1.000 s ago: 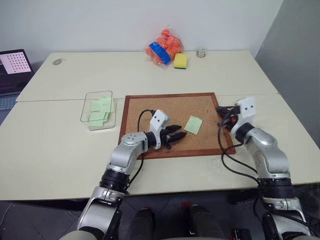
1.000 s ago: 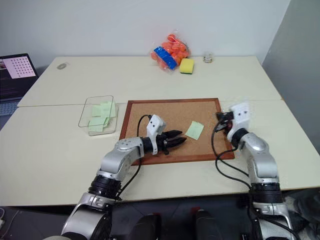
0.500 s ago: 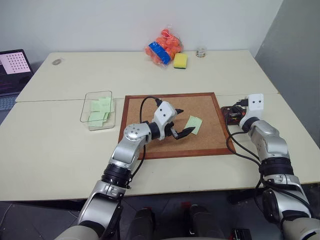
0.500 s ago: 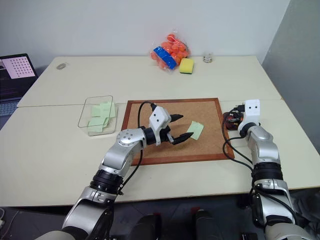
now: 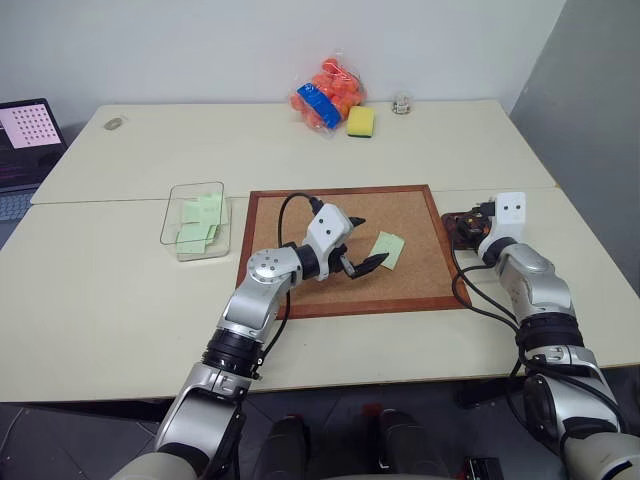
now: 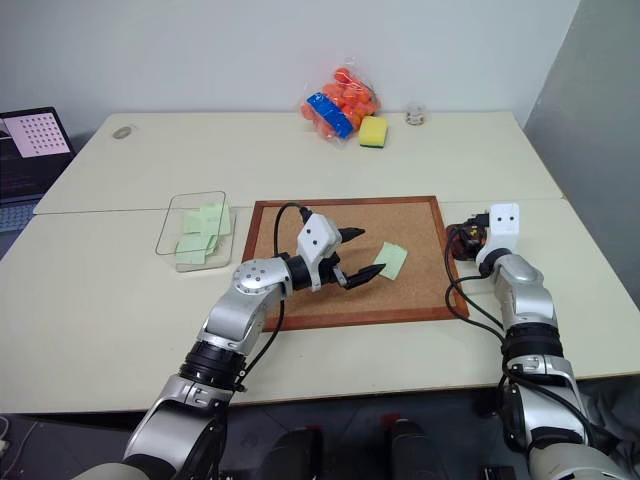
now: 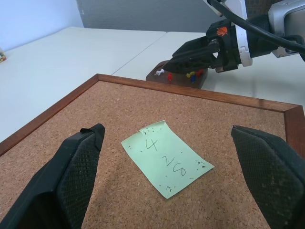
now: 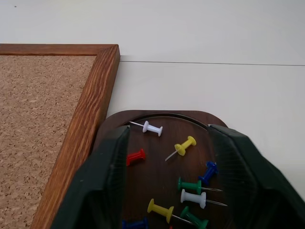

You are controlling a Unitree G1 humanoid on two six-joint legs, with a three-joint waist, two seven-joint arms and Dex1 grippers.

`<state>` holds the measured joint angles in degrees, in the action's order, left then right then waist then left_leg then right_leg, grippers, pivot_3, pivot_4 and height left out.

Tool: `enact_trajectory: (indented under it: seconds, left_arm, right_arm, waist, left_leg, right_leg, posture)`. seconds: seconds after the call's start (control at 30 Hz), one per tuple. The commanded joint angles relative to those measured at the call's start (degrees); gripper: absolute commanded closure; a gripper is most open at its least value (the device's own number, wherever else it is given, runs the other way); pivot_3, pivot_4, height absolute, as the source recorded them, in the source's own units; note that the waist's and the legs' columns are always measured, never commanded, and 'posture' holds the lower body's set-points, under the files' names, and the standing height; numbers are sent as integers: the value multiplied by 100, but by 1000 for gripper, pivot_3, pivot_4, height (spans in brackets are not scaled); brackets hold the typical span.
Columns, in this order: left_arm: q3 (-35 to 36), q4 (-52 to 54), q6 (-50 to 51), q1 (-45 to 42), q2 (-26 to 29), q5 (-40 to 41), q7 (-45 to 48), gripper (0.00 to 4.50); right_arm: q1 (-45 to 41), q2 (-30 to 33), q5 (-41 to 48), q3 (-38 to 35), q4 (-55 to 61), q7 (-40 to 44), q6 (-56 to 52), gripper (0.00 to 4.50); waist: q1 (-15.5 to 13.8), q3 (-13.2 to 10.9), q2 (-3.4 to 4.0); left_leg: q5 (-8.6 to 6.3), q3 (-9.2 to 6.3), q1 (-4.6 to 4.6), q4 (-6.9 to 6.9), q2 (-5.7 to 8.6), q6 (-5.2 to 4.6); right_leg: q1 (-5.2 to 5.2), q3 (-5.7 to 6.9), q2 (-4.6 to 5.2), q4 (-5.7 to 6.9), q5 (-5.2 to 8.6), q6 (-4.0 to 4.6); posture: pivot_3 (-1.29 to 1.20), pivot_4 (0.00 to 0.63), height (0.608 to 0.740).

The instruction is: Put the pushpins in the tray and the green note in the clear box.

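Observation:
The green note (image 5: 387, 249) lies flat on the corkboard (image 5: 405, 212), with pen marks on it in the left wrist view (image 7: 166, 158). My left gripper (image 5: 367, 243) hovers just short of the note, open wide, empty. Several pushpins (image 8: 185, 144), red, white, yellow, blue and green, lie in the dark brown tray (image 8: 157, 117) off the board's right edge. My right gripper (image 8: 174, 191) hangs low over the tray, open, nothing between its fingers (image 8: 102, 186). The clear box (image 5: 195, 187) stands left of the board and holds green notes.
A bag of orange things (image 5: 325, 92), a yellow sponge (image 5: 361, 121) and a small jar (image 5: 402, 103) sit at the table's far edge. A laptop (image 5: 25, 140) is at the far left. Cables trail from both wrists.
My left gripper lifted off the board's front part and opened wide beside the note. My right gripper moved from the board's right edge out over the tray and opened.

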<state>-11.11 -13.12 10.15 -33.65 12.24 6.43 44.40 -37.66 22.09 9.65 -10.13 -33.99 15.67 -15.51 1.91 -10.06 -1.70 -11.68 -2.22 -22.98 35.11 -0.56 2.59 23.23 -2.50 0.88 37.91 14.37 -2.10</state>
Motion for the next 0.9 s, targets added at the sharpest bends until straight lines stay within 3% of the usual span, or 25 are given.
enact_trajectory:
  seconds: [0.03, 0.13, 0.53, 0.9]
  left_arm:
    - [56, 90, -25, -83, -42, 89, -18, 0]
    - [75, 63, -5, -76, -18, 92, -5, 0]
    - [249, 10, 143, 45, 120, 201, -31, 0]
    - [36, -568, -254, 161, 136, -45, 140, 0]
  right_arm:
    - [-13, 69, 26, -105, 430, -23, 115, 691]
    - [126, 24, 135, -87, 783, 171, 166, 36]
    - [967, -178, 718, 433, 2460, 1492, -204, 14]
    - [1235, -236, 643, 675, 2737, 1489, -334, 14]
  waist:
    - [0, 0, 0]
    - [0, 0, 0]
    - [8, 0, 1]
    - [-12, 0, 0]
  left_leg:
    - [0, 0, 0, 0, 0, 0]
    - [0, 0, 0, 0, 0, 0]
    - [0, -1, 1, 0, -3, 0]
    - [0, -2, 1, 1, -2, 0]
  right_leg:
    - [0, 0, 0, 0, 0, 0]
    - [0, 0, 0, 0, 1, -2]
    - [0, 0, -3, 1, 4, -7]
    - [0, 2, -2, 0, 4, -7]
  posture:
    - [0, 150, 740]
    - [0, 150, 740]
    - [0, 150, 740]
    - [0, 150, 740]
